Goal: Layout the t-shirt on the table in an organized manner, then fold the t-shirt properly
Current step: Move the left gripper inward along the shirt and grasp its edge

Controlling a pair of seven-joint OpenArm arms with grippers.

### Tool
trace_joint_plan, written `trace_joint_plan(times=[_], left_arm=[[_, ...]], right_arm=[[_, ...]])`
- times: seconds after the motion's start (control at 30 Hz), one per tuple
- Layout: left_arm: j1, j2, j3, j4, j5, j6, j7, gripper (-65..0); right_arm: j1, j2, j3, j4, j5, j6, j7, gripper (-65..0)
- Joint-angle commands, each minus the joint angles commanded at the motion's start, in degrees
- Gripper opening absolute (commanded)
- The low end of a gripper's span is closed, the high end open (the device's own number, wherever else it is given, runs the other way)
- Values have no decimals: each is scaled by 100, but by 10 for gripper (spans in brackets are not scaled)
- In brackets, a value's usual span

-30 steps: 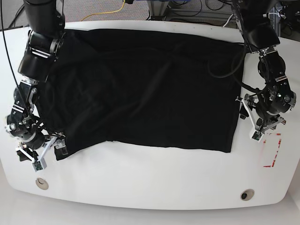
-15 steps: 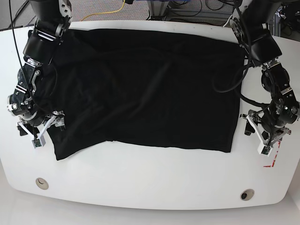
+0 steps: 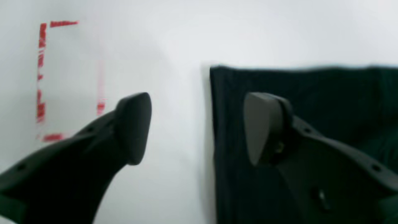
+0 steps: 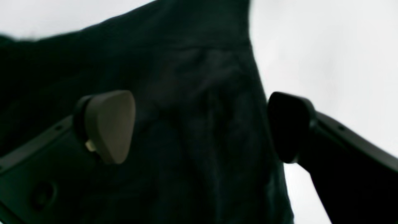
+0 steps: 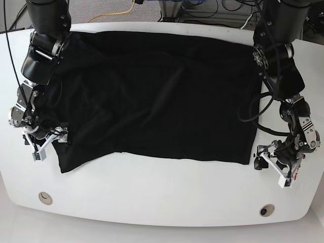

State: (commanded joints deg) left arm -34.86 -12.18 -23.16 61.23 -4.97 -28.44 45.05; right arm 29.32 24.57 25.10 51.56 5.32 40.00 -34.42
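Observation:
The black t-shirt (image 5: 157, 91) lies spread over the white table (image 5: 152, 192), with creases across its middle. In the base view my left gripper (image 5: 271, 171) is beside the shirt's front right corner. In the left wrist view the left gripper (image 3: 199, 127) is open and straddles the t-shirt (image 3: 311, 102) edge, one finger over cloth and one over bare table (image 3: 174, 37). My right gripper (image 5: 49, 143) is at the shirt's front left part. In the right wrist view the right gripper (image 4: 199, 124) is open with wrinkled t-shirt (image 4: 199, 93) cloth between the fingers. No print shows.
A red rectangle marking (image 3: 40, 77) lies on the table just outside the left gripper. Two round grommet holes (image 5: 45, 197) (image 5: 267, 210) sit near the front edge. Cables and a yellow cord (image 5: 111, 15) lie on the floor behind the table.
The left gripper has moved toward the table's front, down to the shirt's front right corner. The right gripper has shifted back along the shirt's left edge. Both stay open.

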Motion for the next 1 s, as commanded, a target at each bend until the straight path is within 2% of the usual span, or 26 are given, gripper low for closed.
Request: trace_joint_plan(times=[0.07, 0.17, 0.43, 0.67, 0.73, 0.87, 1.0], left_arm=[[-88, -35, 0, -290, -18, 176, -132, -153], [-237, -35, 0, -703, -26, 246, -167, -149], [-396, -26, -9, -1521, 0, 264, -677, -147], [-413, 70, 0, -2013, -35, 264, -800, -149], [-387, 193, 0, -2092, -9, 264, -967, -149], [-387, 229, 0, -2330, 0, 264, -1143, -149], [-378, 246, 0, -2374, -26, 255, -1099, -151]], right_arm=[[35, 70, -9, -79, 0, 0, 0, 0], [44, 105, -9, -105, 0, 0, 0, 0], [193, 123, -18, -123, -9, 0, 9, 0], [193, 123, -18, -202, -9, 0, 466, 0], [202, 132, -18, -484, -9, 0, 580, 0], [308, 141, -9, -853, -9, 0, 774, 0], [316, 220, -9, -1002, 18, 0, 782, 0]])
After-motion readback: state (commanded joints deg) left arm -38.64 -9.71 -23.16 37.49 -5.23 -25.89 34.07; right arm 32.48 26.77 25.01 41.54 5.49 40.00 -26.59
